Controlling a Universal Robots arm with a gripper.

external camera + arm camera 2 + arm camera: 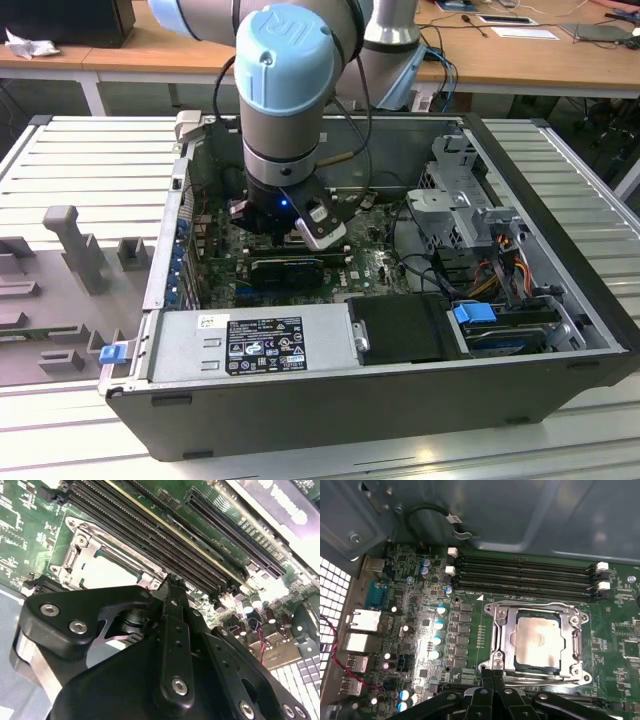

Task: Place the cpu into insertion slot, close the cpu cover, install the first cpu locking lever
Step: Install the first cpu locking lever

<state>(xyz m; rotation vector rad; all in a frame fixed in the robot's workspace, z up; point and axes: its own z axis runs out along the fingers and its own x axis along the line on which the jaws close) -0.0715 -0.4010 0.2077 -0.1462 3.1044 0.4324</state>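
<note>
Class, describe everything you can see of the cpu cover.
The cpu cover is a silver metal square frame, lying flat and closed over the insertion slot on the green board. The cpu's pale face shows through its central window. The claw, fingers together, sits at the frame's edge.

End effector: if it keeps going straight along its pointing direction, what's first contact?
Likely the edge of the cpu cover, which lies flat over the cpu in the insertion slot. The end effector has its fingertips together right at that edge. Depth is unclear.
</note>
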